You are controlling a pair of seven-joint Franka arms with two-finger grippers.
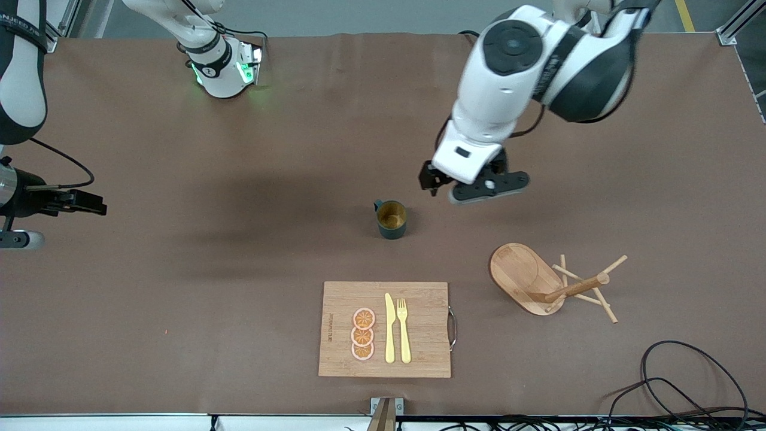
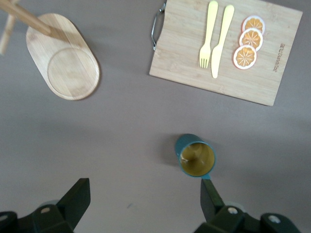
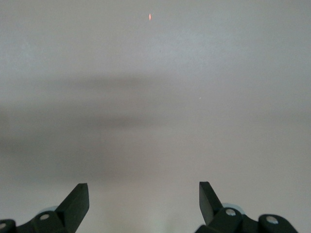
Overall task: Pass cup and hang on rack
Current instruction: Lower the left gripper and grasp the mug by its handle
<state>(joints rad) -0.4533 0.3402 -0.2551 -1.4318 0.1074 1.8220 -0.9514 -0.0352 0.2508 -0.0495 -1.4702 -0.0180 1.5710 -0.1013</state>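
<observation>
The dark teal cup (image 1: 392,219) with a mustard-yellow inside stands upright mid-table, its handle toward the robots' bases. In the left wrist view the cup (image 2: 196,156) sits just off one fingertip, outside the jaws. My left gripper (image 1: 479,190) hangs open and empty over bare table beside the cup, toward the left arm's end; its jaws (image 2: 144,187) are spread wide. The wooden rack (image 1: 538,284) with oval base, post and pegs is nearer the front camera; its base (image 2: 63,56) shows in the left wrist view. My right gripper (image 1: 21,239) waits open (image 3: 143,187) over bare table at the right arm's end.
A bamboo cutting board (image 1: 386,329) (image 2: 228,48) with a yellow knife (image 1: 389,328), a fork (image 1: 404,329) and orange slices (image 1: 362,334) lies near the front edge. Black cables (image 1: 688,383) coil at the front corner by the left arm's end.
</observation>
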